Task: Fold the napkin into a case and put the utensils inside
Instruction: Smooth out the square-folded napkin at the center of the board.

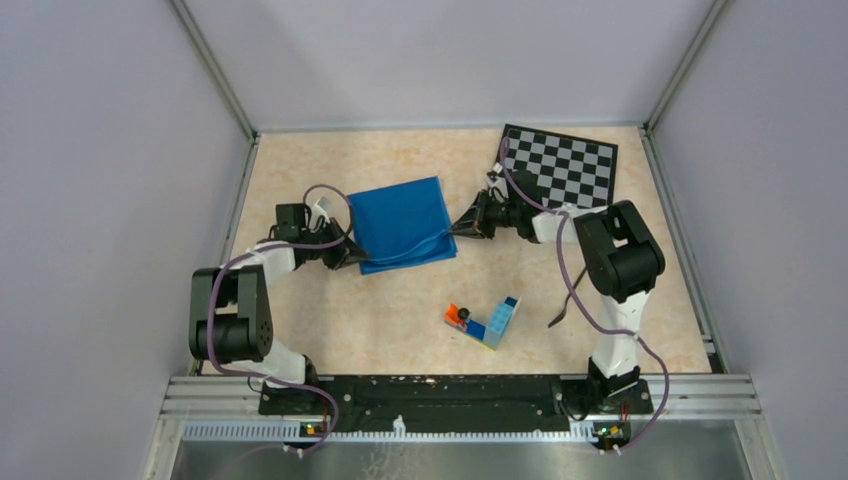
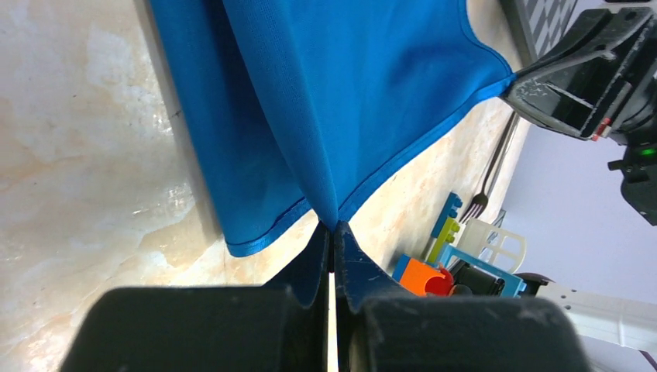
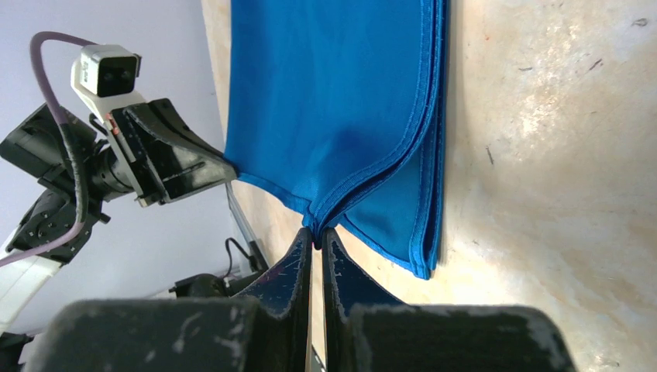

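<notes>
— Both corners gripped?
— Yes. I have the left gripper and right gripper each pinched tight on a near corner of the napkin, mid-worktop, probably to carry that edge over evenly.
— Anything inside it?
— Nothing I can see; no case yet. Fork lies right of the worktop's middle.

Toy bricks and fork beside right arm, chessboard behind

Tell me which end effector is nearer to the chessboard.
Right. The right end effector, shut on the napkin's right corner, sits close to the chessboard's near corner; the left end effector grips the napkin's left corner, farther away.
</notes>
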Motion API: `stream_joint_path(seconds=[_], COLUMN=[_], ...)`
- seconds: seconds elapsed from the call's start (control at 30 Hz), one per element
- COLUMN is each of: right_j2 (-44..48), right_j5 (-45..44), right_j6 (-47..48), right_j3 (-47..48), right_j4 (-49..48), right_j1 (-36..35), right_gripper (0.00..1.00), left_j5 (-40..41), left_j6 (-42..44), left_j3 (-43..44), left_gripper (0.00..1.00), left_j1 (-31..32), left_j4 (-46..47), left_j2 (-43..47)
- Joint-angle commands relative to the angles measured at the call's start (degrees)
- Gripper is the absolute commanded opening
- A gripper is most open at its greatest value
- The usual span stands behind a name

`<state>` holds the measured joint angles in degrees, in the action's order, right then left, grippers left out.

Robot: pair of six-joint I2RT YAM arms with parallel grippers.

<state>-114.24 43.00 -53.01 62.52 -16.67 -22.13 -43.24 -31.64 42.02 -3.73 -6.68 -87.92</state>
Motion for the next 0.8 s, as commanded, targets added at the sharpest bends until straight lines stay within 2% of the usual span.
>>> stream_joint_path(seconds=[0.0,0.3,0.77], right_j2=[4.3,5.8,2.7], right_j5=[0.3,0.1,-0.8], right_j6=[2.0,3.4,4.4], right_j3=[-1.4,-2.6,-5.2], right_j4=[-3.5,-2.0,-3.4], right_j1=[-0.7,-0.9,-1.1], right_gripper=[0.0,0.0,0.0], left_j5=[0.7,1.9,1.6], left_j6=[3.1,4.5,4.0], left_j3=[-0.3,-1.3,-4.9], left_gripper=[0.0,0.0,0.05], left_j1=[-0.2,-0.2,-0.2], left_j4=[-0.3,-3.1,-0.4], left_j2=[1.7,4.4,-0.6])
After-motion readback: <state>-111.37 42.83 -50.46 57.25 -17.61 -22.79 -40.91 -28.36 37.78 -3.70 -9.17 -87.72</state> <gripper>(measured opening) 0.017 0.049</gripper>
